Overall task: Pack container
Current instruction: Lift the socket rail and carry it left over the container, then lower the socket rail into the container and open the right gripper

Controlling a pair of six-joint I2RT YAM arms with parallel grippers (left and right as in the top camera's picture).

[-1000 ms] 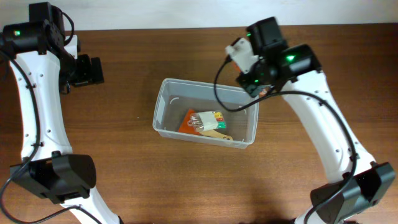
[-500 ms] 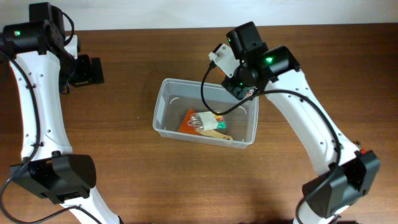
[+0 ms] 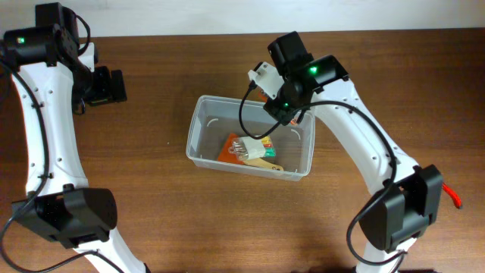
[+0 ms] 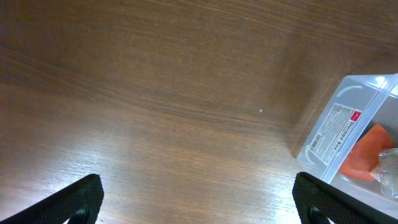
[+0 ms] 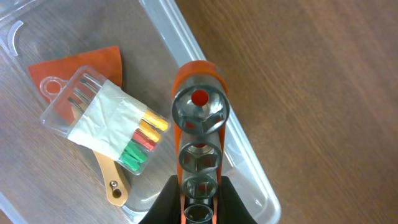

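The clear container (image 3: 204, 129) sits mid-table; it also shows in the left wrist view (image 4: 339, 134) and the right wrist view (image 5: 252, 158). Inside lie an orange card (image 5: 78, 65), a clear packet of small tools with coloured handles (image 5: 109, 121) and a tan-handled tool (image 5: 111, 180). My right gripper (image 5: 199, 196) is shut on an orange rail of metal sockets (image 5: 199, 118) and holds it above the container's far right rim (image 3: 286, 112). My left gripper (image 4: 199, 199) is open and empty over bare table at the far left (image 3: 114, 86).
The brown wooden table (image 3: 151, 220) surrounds the container. A red object (image 3: 452, 196) pokes in at the right edge. A white wall strip runs along the table's back edge.
My right arm has swung left with the socket rail, from over the container's far right corner to over its far right rim. The left arm has not moved.
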